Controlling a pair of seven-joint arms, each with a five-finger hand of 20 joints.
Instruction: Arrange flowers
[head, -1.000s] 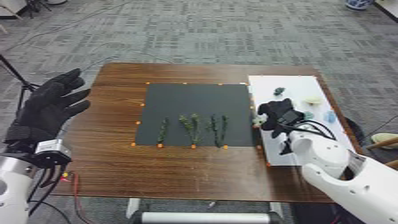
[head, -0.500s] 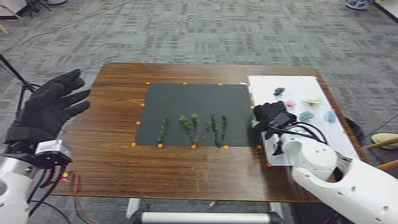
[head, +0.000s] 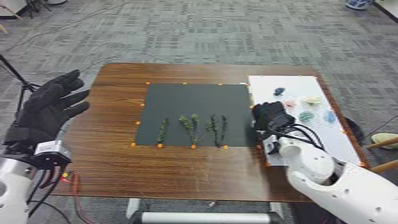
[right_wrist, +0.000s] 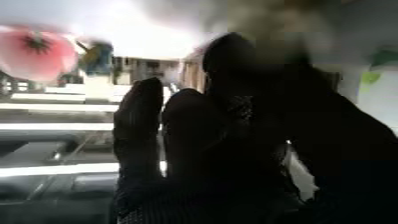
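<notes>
Over the left edge of the white board (head: 298, 84), in the head view, is my right hand (head: 271, 116). In the right wrist view, a blurred pale beige thing lies at the far end of my right hand (right_wrist: 209, 135); I cannot tell whether it is held. The board carries a dark blue flower (head: 279, 91), a pink flower (head: 290, 103), a cream flower (head: 312, 101), a teal flower (head: 306, 116) and a light blue flower (head: 330, 116). Several green stems (head: 191, 127) lie along the lower part of the dark mat (head: 195, 97). My left hand (head: 46, 107) is raised open beyond the table's left edge.
Small orange markers line the mat and the board on the brown table (head: 187, 175). A black stand is at the far left, and a wooden chair (head: 384, 167) is beyond the table's right edge.
My right hand has moved left across the board, uncovering the pink and teal flowers. The white flower beside it earlier is now out of sight. My left hand has stayed put.
</notes>
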